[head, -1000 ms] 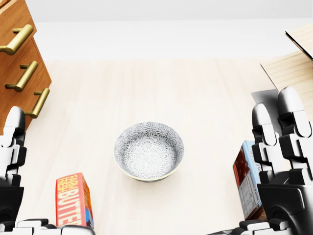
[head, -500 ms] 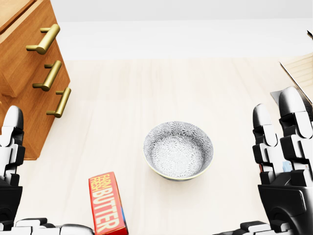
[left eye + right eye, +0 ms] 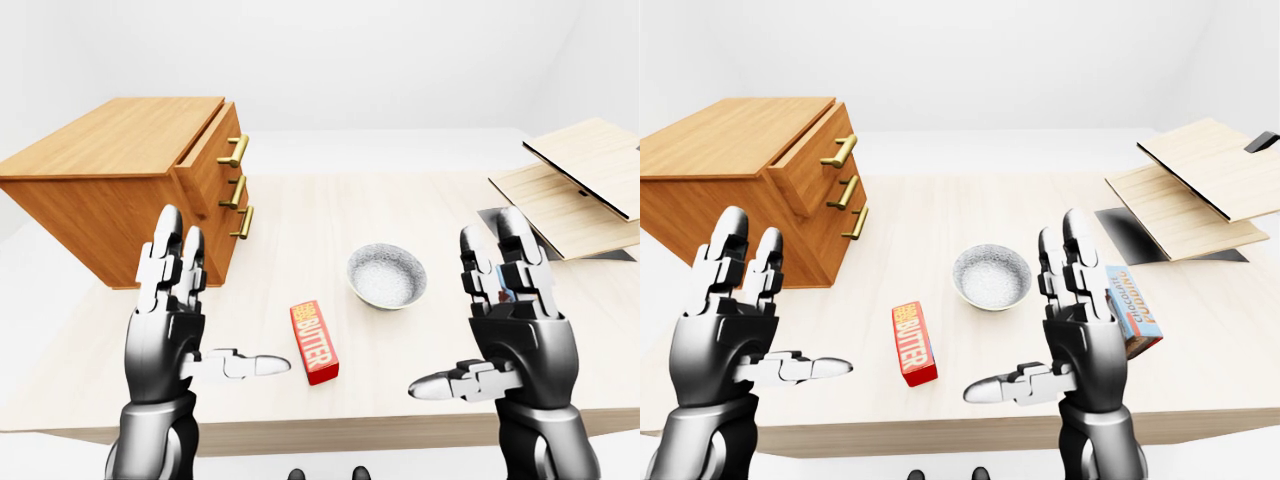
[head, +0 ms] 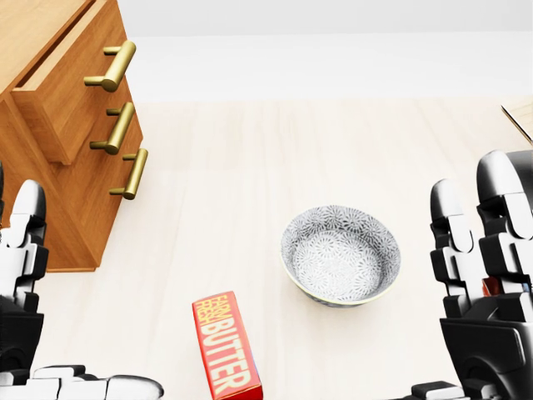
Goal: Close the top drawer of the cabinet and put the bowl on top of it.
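The wooden cabinet (image 3: 105,185) stands at the left of the table, its top drawer (image 3: 205,150) pulled out a little, brass handle (image 4: 112,68) showing. A grey patterned bowl (image 4: 340,254) sits on the table right of the cabinet, empty. My left hand (image 3: 185,320) is raised, fingers spread, open, below the cabinet in the left-eye view. My right hand (image 3: 1055,325) is also raised and open, to the right of the bowl. Neither hand touches anything.
A red butter box (image 4: 225,346) lies on the table below and left of the bowl. A blue and red carton (image 3: 1132,310) stands behind my right hand. Wooden boards (image 3: 580,180) lie at the right over a dark mat.
The camera has shifted left: cabinet, bowl and butter box slide rightward in the head view, and more of the cabinet shows. Both hands stay raised and open.
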